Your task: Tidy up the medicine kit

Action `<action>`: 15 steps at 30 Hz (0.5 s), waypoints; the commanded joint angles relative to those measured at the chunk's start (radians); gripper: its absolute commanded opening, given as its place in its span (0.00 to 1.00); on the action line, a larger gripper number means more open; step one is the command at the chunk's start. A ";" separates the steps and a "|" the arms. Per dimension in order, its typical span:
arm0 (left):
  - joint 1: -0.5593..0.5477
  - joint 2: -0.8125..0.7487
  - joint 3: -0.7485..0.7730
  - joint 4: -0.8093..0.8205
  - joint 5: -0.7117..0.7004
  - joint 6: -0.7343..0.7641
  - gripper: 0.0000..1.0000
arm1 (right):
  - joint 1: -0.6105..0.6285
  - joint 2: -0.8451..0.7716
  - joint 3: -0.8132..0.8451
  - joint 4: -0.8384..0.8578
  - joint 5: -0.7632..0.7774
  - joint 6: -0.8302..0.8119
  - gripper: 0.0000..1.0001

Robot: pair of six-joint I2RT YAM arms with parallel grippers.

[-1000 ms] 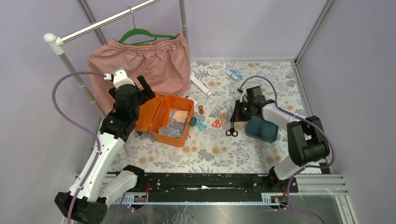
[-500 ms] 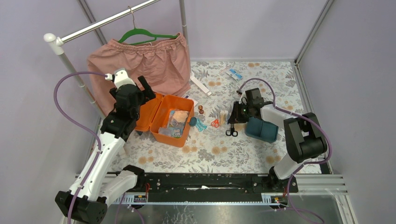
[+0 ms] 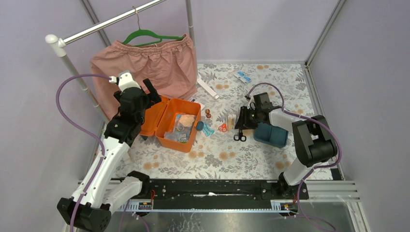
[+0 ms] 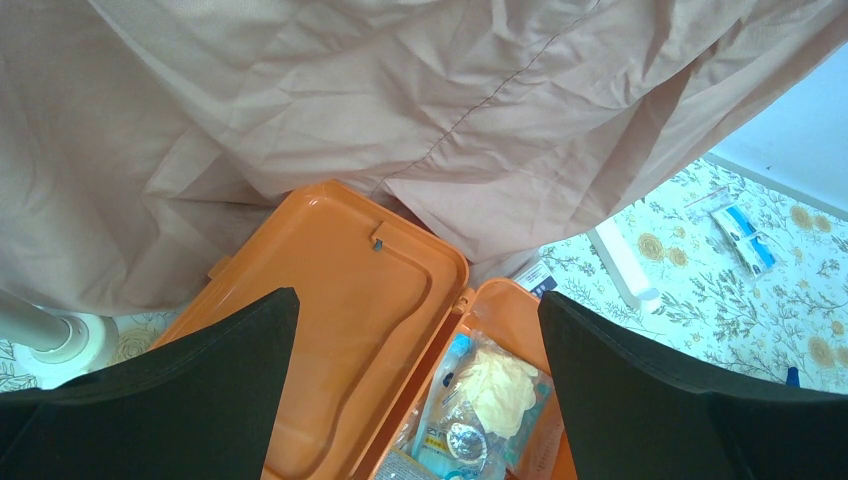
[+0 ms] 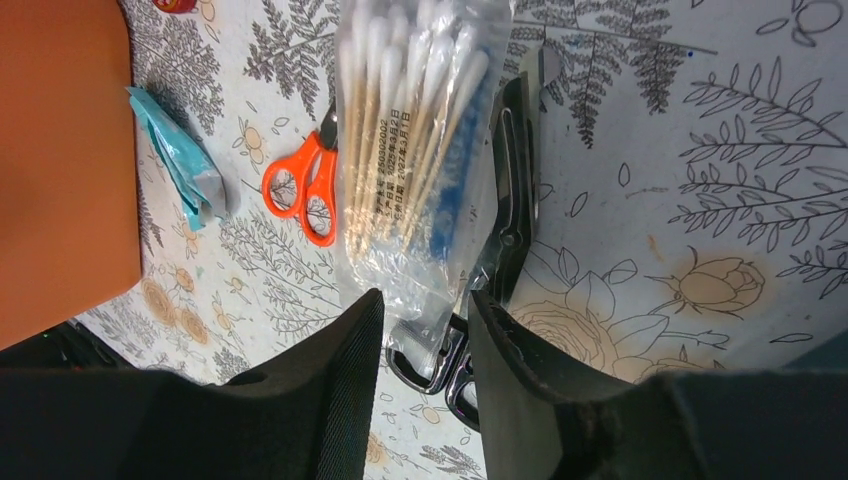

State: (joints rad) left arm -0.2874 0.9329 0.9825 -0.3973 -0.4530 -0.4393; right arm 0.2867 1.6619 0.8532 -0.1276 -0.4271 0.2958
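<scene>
While the left gripper (image 4: pixel 415 300) gapes wide and empty over the orange box (image 4: pixel 330 290), the right gripper (image 5: pixel 425 310) stands half open astride one end of the swab bag (image 5: pixel 410 150).

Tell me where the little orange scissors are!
In the top view, the orange scissors lie flat to the right of the orange box. They sit between a teal packet and the bag of cotton swabs.

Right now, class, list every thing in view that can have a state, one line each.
orange box, open, lid folded back
teal insert tray, out of the box, on the table
left gripper, open, holding nothing
right gripper, open, straddling one end of the swab bag
orange scissors, closed
pink garment, hanging
</scene>
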 commanded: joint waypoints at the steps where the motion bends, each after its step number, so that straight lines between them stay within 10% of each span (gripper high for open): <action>1: -0.001 0.004 -0.010 0.029 0.001 -0.006 0.99 | -0.006 -0.017 0.064 0.018 0.028 0.005 0.45; 15: -0.001 0.003 -0.010 0.030 -0.001 -0.006 0.99 | 0.067 0.089 0.146 -0.043 0.104 -0.015 0.43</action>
State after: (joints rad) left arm -0.2874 0.9329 0.9825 -0.3969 -0.4526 -0.4397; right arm 0.3202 1.7195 0.9428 -0.1425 -0.3649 0.2943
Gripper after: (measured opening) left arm 0.986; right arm 0.436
